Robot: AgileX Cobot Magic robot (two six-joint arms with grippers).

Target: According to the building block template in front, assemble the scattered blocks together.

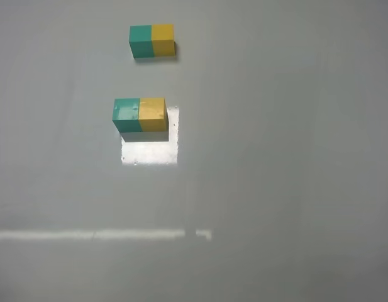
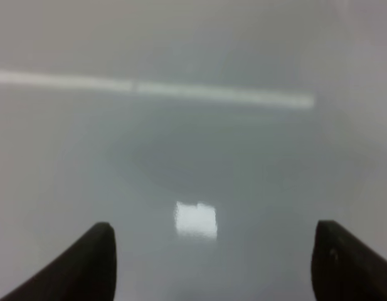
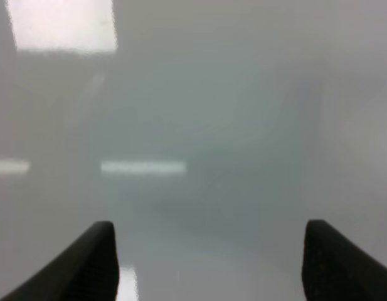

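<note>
The teal cube (image 1: 126, 114) and yellow cube (image 1: 153, 113) sit touching, teal on the left, matching the template bar (image 1: 152, 41) further away, so the task looks done, and the left gripper (image 2: 212, 260) and right gripper (image 3: 209, 260) are spread apart over the bare, blurry table (image 1: 294, 189)

Template (image 1: 152, 41) lies behind joined blocks (image 1: 140, 114) — well apart; both on table (image 1: 294, 157).

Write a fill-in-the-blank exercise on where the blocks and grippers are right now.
1. In the building block template, the yellow half sits on the ___ in the exterior high view.
2. The teal cube and the yellow cube are ___ each other.
3. The left gripper and the right gripper are both ___.

Missing words: right; touching; open
</note>
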